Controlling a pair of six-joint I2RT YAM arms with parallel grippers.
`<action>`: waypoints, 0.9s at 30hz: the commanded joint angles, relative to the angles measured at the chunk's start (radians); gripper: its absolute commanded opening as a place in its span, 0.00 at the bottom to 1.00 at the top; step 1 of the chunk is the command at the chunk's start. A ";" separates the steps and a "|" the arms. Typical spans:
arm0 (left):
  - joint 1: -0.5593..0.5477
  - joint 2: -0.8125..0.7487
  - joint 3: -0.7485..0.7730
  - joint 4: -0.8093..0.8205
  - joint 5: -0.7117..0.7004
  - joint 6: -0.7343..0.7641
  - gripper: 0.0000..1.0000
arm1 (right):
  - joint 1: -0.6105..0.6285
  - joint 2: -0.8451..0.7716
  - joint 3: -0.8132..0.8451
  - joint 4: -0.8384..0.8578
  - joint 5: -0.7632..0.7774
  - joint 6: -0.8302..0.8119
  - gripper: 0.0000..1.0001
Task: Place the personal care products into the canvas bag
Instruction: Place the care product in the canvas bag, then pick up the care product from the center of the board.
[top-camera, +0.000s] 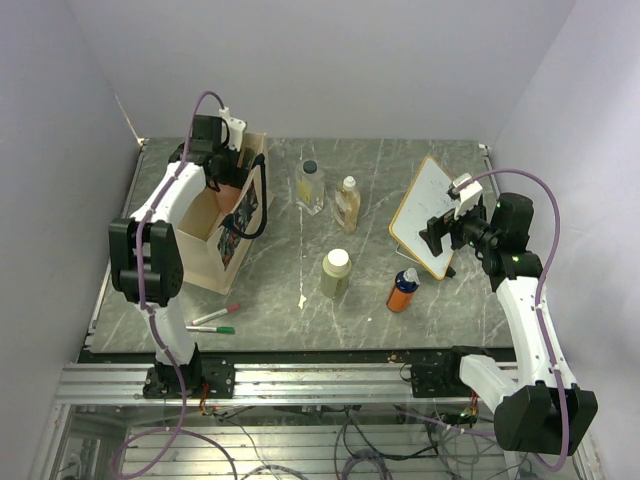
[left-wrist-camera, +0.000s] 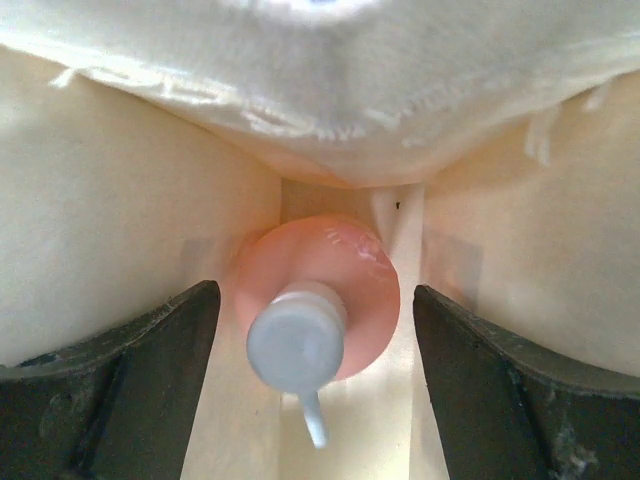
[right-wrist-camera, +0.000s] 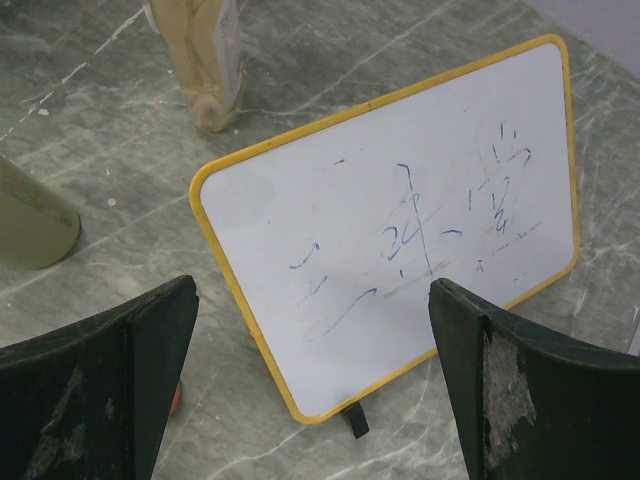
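While our left arm reaches down into the canvas bag (top-camera: 215, 255) at the table's (top-camera: 370, 310) far left corner, we see the left hand (left-wrist-camera: 315, 330) spread apart, flanking the salmon-pink bottle (left-wrist-camera: 330, 265) inside without touching it. Our right arm bends low, the right hand (right-wrist-camera: 312, 310) spread wide and pointed at the whiteboard (right-wrist-camera: 400, 230) near the table's right edge.

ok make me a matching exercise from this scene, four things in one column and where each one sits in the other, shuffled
Things
1. salmon-pink bottle
2. clear bottle with black cap
3. orange bottle
4. marker pens

Places
A. by the near edge of the whiteboard
B. on the table, at the near side of the canvas bag
C. inside the canvas bag
D. beside the amber bottle

Pairs: 1-C, 2-D, 3-A, 4-B
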 joint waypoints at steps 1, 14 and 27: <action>0.007 -0.106 0.048 -0.016 0.016 -0.010 0.90 | 0.005 -0.012 -0.008 0.004 0.000 -0.013 1.00; 0.006 -0.357 0.016 -0.010 0.074 -0.028 0.99 | 0.005 -0.018 -0.007 0.001 -0.006 -0.014 1.00; -0.198 -0.470 -0.012 -0.063 0.152 0.121 0.97 | 0.005 -0.023 -0.007 0.001 -0.001 -0.016 1.00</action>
